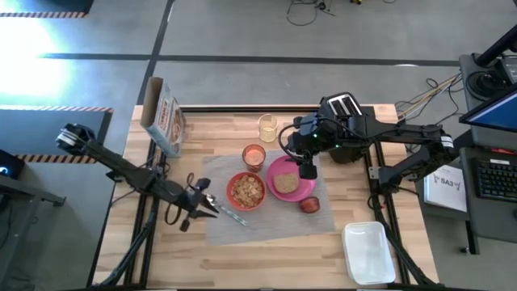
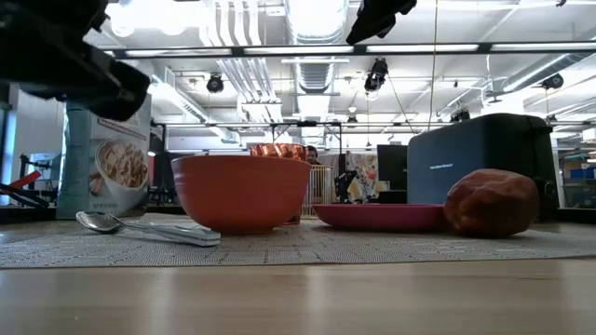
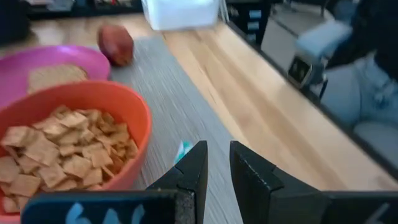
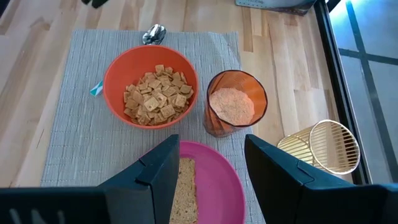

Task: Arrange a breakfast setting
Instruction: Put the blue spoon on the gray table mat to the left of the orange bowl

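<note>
On the grey placemat point(image 1: 271, 218) stand the red-orange bowl point(image 1: 245, 191) of cereal squares and the pink plate point(image 1: 300, 191), with the toast slice point(image 1: 284, 183) lying flat on the plate. The orange cup point(image 4: 235, 111) stands at the mat's far edge. The dark-red item point(image 1: 309, 204) sits right of the plate. The metal spoon point(image 2: 140, 226) lies flat on the mat left of the bowl. My left gripper point(image 3: 217, 155) hovers by the spoon's head, its fingers a narrow gap apart, holding nothing. My right gripper point(image 4: 211, 162) hangs open above the plate.
A cereal box point(image 1: 164, 121) stands at the far left of the table. A black toaster point(image 1: 343, 105) is at the far right, under the right arm. A yellowish wire basket stands behind the cup. A white tub point(image 1: 367, 252) sits near the right front corner.
</note>
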Tool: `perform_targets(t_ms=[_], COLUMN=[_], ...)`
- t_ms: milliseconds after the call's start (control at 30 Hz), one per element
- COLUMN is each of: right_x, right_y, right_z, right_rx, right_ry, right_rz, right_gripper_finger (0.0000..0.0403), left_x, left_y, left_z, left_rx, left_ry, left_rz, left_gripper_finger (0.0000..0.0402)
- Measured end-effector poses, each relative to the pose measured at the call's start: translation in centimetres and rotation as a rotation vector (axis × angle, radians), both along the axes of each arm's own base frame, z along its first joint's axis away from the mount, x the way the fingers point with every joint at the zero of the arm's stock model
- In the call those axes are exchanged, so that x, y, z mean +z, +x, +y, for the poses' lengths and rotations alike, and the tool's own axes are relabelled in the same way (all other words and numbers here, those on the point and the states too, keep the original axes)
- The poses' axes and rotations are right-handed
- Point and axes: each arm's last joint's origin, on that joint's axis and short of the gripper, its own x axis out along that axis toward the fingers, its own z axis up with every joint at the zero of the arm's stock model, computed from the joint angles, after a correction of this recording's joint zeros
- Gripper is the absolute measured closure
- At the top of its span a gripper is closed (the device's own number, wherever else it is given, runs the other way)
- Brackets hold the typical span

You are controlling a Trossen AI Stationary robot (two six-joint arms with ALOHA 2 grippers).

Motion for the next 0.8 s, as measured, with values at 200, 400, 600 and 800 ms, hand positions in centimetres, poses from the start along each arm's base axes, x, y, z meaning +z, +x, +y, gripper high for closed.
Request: perform_targets(t_ms=[200, 400, 600, 800], right_x=[0.0, 0.0, 0.0, 0.0], right_y=[0.0, 0.0, 0.0, 0.0], right_z=[0.0, 0.0, 0.0, 0.0], right_rx=[0.0, 0.0, 0.0, 0.0], right_ry=[0.0, 0.0, 0.0, 0.0], right_rz=[0.0, 0.0, 0.0, 0.0], right_gripper_finger=[0.0232, 0.0232, 0.0232, 0.0232], left_x=[-1.9, -3.3, -4.7, -5.2], left_y=[0.6, 0.8, 1.3, 2.6], left_z=[-0.4, -0.5, -0.5, -0.6], left_rx=[-0.041, -0.082, -0.116, -0.07], left_ry=[0.063, 0.167, 0.289, 0.364], left_rz=[0.099, 0.148, 0.176, 0.201], left_gripper_finger=[0.0351, 0.0351, 0.0351, 0.0351])
